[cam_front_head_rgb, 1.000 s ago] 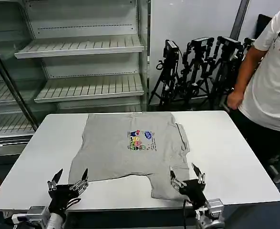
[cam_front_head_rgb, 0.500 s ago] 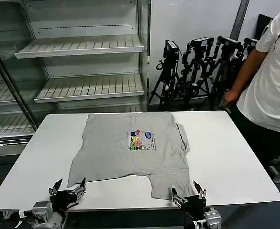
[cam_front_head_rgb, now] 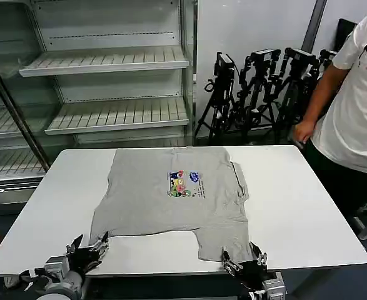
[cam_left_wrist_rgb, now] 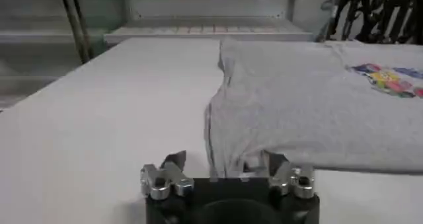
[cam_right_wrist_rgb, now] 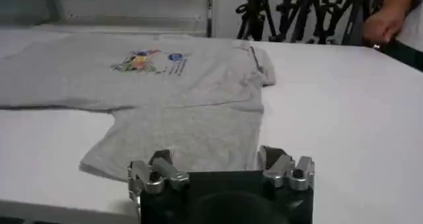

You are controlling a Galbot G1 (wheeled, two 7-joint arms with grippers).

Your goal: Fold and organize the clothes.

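**Both grippers low at near table edge, T-shirt flat**

Left gripper [cam_front_head_rgb: 88, 247] at near-left edge, fingers spread, holding nothing, just short of the shirt's near-left corner. Right gripper [cam_front_head_rgb: 242, 262] at near-right edge, fingers spread, empty, at the shirt's near hem. Grey T-shirt [cam_front_head_rgb: 174, 199] lies print-up mid-table on the white table [cam_front_head_rgb: 296, 206], right side partly folded over.

Grey T-shirt [cam_front_head_rgb: 170, 197] flat on table, print up.
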